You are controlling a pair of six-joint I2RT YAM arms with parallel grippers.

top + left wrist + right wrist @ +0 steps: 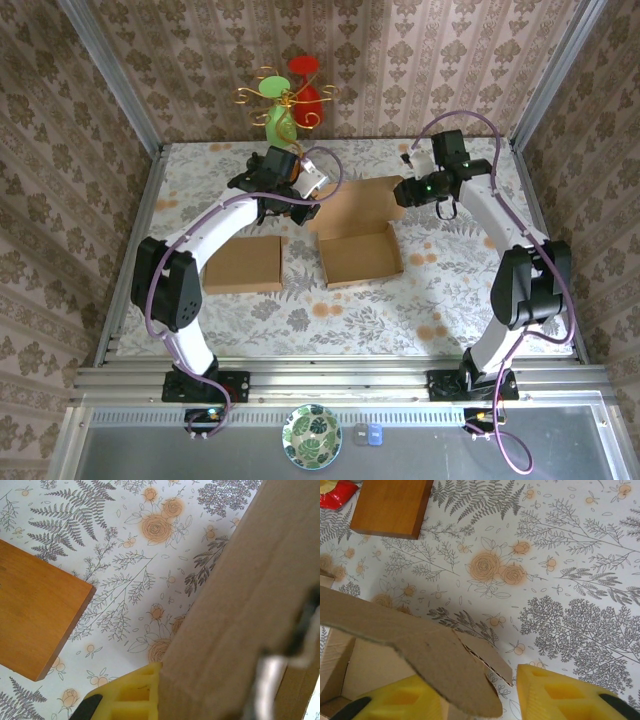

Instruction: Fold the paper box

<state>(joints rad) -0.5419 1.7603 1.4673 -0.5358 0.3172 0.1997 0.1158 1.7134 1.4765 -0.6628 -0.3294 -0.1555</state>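
The brown paper box (362, 260) lies open at mid-table with its lid panel (352, 203) raised behind it. My left gripper (300, 203) is at the lid's left edge. In the left wrist view it (210, 680) is shut on the cardboard panel (240, 605), which presses against the yellow finger (125, 695). My right gripper (405, 192) is at the lid's right edge. In the right wrist view it (480, 695) is open, and a rounded cardboard flap (425, 650) reaches between its yellow fingers (560, 695), lying close to the left one.
A flat wooden block (243, 264) lies left of the box on the floral tablecloth (450, 290); the same wooden block (35, 615) appears under the left wrist. A green vase and a red vase stand at the back wall.
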